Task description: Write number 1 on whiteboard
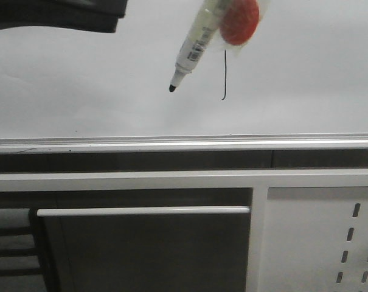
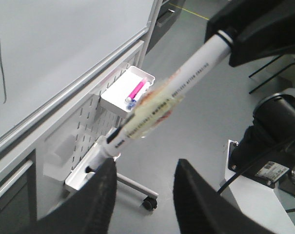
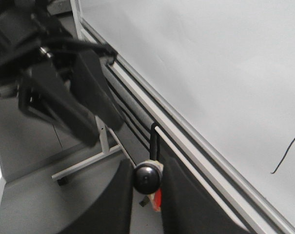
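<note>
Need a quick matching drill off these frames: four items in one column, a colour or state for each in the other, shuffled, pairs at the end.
Things:
1. marker
2. number 1
3. left gripper
4. whiteboard rail

Descriptions:
A. silver, along the board's lower edge
B. open, holding nothing
C. thin black stroke with a small hook
D. white barrel, black tip off the whiteboard

Pairs: 1-D, 2-C, 3-B, 4-A

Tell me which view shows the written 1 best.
The front view: the 1 faces the camera on the whiteboard, its hooked lower end clear, though the marker covers its top. Both wrist views catch it only as a thin slanted stroke near the frame edge, seen obliquely.
</note>
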{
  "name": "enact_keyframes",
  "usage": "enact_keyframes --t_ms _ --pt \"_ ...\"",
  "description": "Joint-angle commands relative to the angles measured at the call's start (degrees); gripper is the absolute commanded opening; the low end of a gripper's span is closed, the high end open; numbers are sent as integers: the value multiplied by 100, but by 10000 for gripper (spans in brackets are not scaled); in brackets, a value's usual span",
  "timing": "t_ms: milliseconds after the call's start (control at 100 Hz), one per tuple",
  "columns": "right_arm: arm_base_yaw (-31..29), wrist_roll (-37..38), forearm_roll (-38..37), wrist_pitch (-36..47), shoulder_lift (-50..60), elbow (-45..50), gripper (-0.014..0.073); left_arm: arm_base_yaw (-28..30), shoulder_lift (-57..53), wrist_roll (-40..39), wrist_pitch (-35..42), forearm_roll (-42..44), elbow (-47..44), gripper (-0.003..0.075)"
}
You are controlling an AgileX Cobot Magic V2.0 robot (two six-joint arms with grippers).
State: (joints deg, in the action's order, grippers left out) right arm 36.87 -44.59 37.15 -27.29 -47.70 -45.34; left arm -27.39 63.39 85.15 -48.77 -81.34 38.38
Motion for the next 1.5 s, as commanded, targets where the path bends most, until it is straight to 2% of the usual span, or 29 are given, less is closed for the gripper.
enact_keyframes --t_ms 0,260,580,770,1000,1070,1150,1220,1310,1450,1490 --pt "5 -51 134 263 -128 -335 -43 -248 12 140 2 -291 261 327" --pt "5 -51 147 -431 -651 -855 -43 -788 121 399 852 -260 399 326" --pt "15 -116 292 -728 -732 -997 -43 -816 314 587 917 -321 399 313" --pt "15 -130 382 -820 -732 -997 -44 -825 462 803 623 -388 399 218" --pt "15 -130 500 -820 -732 -997 -44 -838 504 873 590 -474 399 179" --pt "15 -130 500 -809 -732 -997 -43 -838 504 873 602 -474 399 110" --pt "15 -130 500 -799 -732 -997 -43 -838 504 873 616 -474 399 -24" --pt "15 -130 500 -868 -732 -997 -38 -838 504 883 626 -474 399 -20" --pt "15 -130 488 -953 -732 -997 38 -838 494 883 657 -474 399 -20" --pt "-125 25 449 -938 -719 -997 297 -838 381 812 1024 -474 399 -20" --pt "-220 106 449 -929 -719 -997 342 -838 317 732 1154 -474 399 -20"
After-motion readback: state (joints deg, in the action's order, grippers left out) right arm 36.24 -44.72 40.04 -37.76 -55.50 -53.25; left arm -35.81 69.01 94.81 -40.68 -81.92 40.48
